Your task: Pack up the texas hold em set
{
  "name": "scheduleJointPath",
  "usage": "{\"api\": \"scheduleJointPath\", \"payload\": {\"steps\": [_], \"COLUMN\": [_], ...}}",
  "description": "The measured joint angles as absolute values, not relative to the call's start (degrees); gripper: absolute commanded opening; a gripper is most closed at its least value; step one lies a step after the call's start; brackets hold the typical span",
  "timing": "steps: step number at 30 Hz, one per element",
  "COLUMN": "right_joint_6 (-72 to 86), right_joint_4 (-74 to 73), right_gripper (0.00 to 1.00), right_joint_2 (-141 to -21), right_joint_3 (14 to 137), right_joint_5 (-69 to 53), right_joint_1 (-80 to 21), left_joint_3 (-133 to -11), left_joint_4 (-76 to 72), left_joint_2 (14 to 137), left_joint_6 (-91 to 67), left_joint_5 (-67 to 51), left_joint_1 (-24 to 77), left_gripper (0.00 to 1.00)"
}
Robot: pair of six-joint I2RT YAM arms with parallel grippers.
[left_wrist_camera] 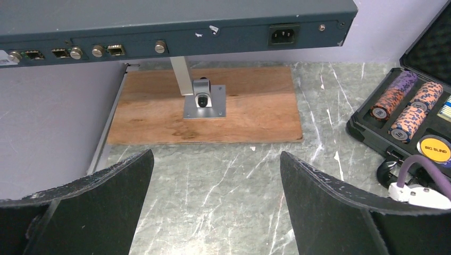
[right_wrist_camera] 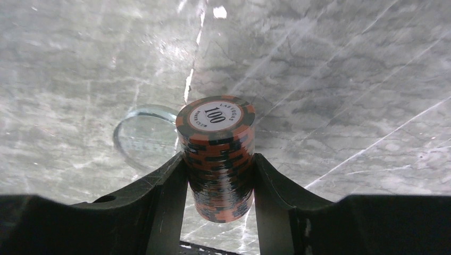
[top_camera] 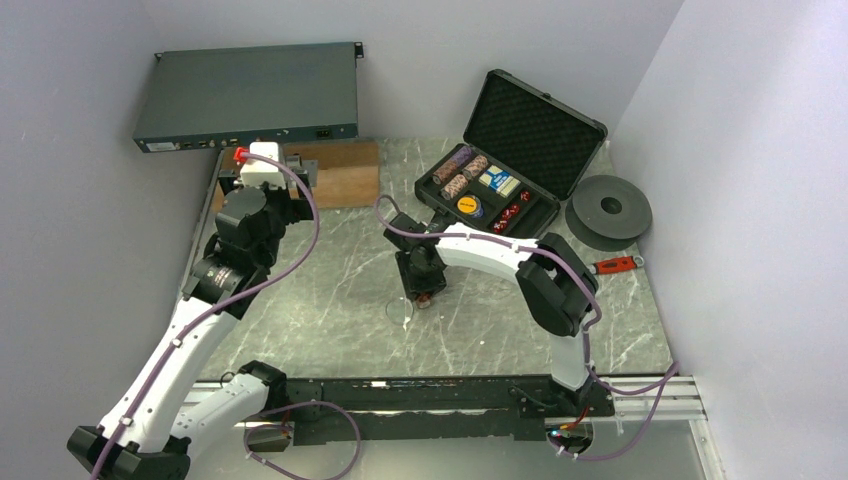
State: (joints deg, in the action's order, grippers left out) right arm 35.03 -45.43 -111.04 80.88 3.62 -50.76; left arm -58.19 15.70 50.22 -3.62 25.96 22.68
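Observation:
The black foam-lined case (top_camera: 535,130) stands open at the back right. It holds striped chip rolls (top_camera: 462,170), a blue-white card box (top_camera: 499,181), a yellow button (top_camera: 469,206) and red dice (top_camera: 510,213). My right gripper (right_wrist_camera: 219,159) is shut on a reddish-brown chip roll (right_wrist_camera: 215,138) marked 100, low over the table's middle (top_camera: 425,297). My left gripper (left_wrist_camera: 216,159) hangs open and empty at the back left, facing the wooden board. The case's chip rolls (left_wrist_camera: 407,106) and its "Big Blind" button (left_wrist_camera: 435,150) show at the right edge of the left wrist view.
A flat grey rack box (top_camera: 250,95) leans at the back left over a wooden board (top_camera: 345,175) with a metal bracket (left_wrist_camera: 205,101). A clear round disc (right_wrist_camera: 146,137) lies beside the held roll. Right of the case are a black disc (top_camera: 608,210) and a red-handled tool (top_camera: 615,265).

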Motion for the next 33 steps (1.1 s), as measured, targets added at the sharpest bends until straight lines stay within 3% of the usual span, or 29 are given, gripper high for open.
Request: {"api": "scheduleJointPath", "payload": {"steps": [12, 33], "right_joint_6": [35.0, 35.7], "right_joint_4": [-47.6, -45.6], "right_gripper": [0.00, 0.00], "right_joint_2": [-109.8, -97.1], "right_joint_3": [86.0, 83.9], "right_joint_5": [8.4, 13.7], "right_joint_1": [-49.2, -28.6], "left_joint_3": [-58.2, -58.2], "left_joint_4": [15.7, 15.7], "left_joint_2": [50.0, 49.3], "left_joint_6": [-3.6, -3.4], "left_joint_5": [26.9, 26.9], "left_joint_1": [22.7, 22.7], "left_gripper": [0.95, 0.95]}}
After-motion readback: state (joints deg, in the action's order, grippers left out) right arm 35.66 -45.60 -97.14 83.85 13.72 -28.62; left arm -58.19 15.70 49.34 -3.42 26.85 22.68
